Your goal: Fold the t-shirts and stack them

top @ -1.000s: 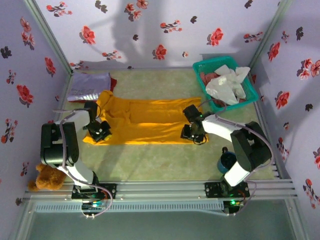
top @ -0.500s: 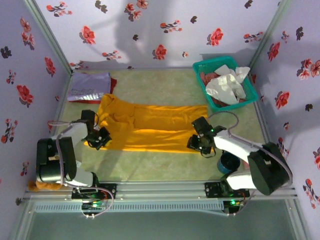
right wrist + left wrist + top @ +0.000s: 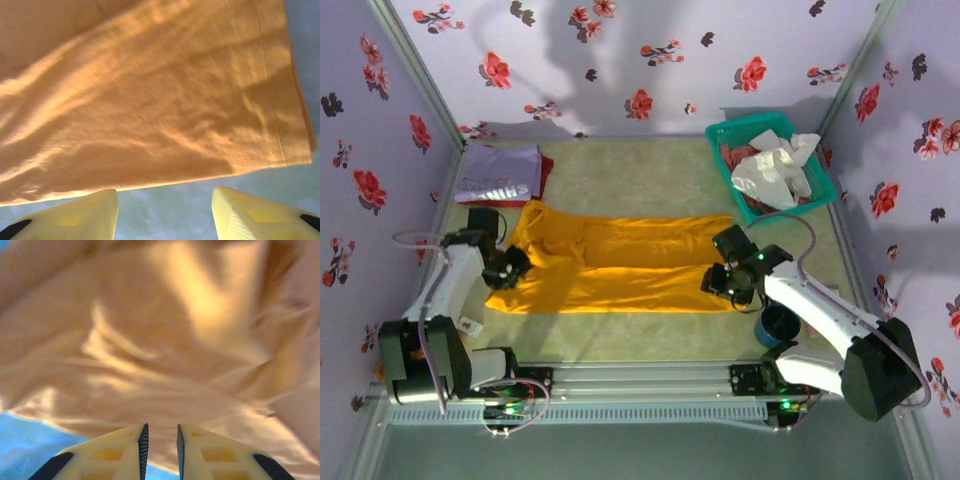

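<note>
While the orange t-shirt (image 3: pixel 620 262) lies spread on the bench (image 3: pixel 620 335), the left end effector (image 3: pixel 160 427), narrowly parted and empty, sits at its 9 o'clock end; the right end effector (image 3: pixel 165 191), wide and empty, at 3 o'clock. I recommend pinching both ends evenly before folding.

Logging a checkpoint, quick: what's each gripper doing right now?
Left gripper: slightly open, holding nothing.
Right gripper: open, holding nothing.

A robot-lab test booth: flower-papered walls (image 3: pixel 620 60) box in a worktop (image 3: pixel 620 335), two arms (image 3: pixel 820 310) bolted to its aluminium rail (image 3: pixel 640 378).
</note>
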You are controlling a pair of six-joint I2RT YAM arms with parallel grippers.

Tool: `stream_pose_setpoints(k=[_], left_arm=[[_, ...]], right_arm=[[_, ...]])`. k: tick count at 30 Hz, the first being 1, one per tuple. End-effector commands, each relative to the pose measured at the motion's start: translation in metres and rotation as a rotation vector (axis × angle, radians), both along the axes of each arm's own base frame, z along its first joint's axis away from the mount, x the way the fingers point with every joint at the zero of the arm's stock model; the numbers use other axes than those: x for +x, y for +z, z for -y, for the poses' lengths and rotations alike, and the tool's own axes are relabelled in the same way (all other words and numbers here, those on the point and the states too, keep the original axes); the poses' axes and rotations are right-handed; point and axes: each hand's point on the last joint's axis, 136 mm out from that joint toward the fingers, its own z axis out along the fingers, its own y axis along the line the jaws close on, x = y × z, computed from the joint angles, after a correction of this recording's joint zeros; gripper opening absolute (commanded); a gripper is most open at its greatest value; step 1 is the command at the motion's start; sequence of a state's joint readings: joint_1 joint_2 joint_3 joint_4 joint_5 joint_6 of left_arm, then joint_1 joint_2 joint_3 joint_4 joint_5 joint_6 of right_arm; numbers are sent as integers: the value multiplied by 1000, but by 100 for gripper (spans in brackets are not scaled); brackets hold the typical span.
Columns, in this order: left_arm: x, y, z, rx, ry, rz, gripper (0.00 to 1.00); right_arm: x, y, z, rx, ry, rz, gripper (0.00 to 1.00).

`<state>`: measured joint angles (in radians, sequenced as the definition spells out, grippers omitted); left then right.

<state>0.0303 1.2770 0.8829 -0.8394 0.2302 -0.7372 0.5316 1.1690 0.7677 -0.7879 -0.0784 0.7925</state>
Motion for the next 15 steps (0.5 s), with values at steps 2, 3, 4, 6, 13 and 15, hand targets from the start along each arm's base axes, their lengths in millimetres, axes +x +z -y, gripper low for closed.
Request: stream_pose_setpoints(k=[2, 3, 4, 6, 13, 15], left_arm=[[31, 6, -6, 42, -102, -25, 26], [42, 7, -6, 48, -129, -20, 26], [53, 4, -7, 53, -152, -20, 26], [70, -1, -7, 61, -195, -22, 26], [114, -17, -14, 116, -295, -19, 31], [120, -21, -17, 129, -315, -23, 33]], right_arm=[[19, 10, 5, -65, 40, 3, 54], [26, 12, 5, -71, 49, 8, 54], [32, 13, 4, -76, 52, 10, 54], [42, 16, 2, -74, 58, 15, 54], [61, 19, -6, -61, 67, 5, 54], [62, 20, -7, -59, 68, 1, 54]])
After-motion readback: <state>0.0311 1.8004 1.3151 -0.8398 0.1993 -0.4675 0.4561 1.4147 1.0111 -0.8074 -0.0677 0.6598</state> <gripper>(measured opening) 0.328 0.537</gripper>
